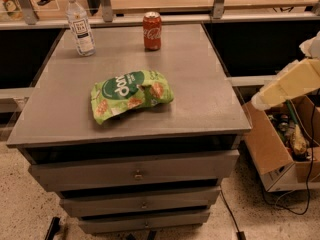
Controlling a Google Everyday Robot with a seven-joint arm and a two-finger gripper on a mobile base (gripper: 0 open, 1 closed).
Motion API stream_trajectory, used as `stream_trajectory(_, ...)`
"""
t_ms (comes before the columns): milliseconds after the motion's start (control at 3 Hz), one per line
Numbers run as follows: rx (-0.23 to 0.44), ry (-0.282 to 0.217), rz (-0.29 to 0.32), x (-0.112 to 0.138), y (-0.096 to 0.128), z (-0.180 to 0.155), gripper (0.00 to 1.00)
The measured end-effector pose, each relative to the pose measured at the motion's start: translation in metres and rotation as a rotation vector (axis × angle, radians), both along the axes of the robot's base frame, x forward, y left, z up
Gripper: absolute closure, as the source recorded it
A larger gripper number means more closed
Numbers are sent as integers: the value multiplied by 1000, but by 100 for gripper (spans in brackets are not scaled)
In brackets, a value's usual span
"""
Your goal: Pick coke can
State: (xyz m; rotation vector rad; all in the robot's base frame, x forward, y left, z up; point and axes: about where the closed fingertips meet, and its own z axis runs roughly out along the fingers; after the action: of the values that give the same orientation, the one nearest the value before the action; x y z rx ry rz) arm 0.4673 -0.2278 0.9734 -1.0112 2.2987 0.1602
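The coke can (152,31) is red with white script and a silver top. It stands upright near the far edge of the grey cabinet top (200,84), a little right of the middle. My gripper is in view. It shows at the right edge, beyond the cabinet's right side and well to the right of the can and nearer than it. Nothing touches the can.
A clear bottle (80,24) with a white cap stands at the far left of the top. A green snack bag (131,95) lies in the middle. Drawers (135,174) are below. An open cardboard box (265,149) with cables sits on the floor at the right.
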Motion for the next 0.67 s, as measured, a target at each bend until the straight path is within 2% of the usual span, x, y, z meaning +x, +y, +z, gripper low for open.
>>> stream_trajectory(333, 116, -76, -58, 16, 3, 4, 0)
stream_trajectory(667, 204, -160, -99, 35, 3, 15, 0)
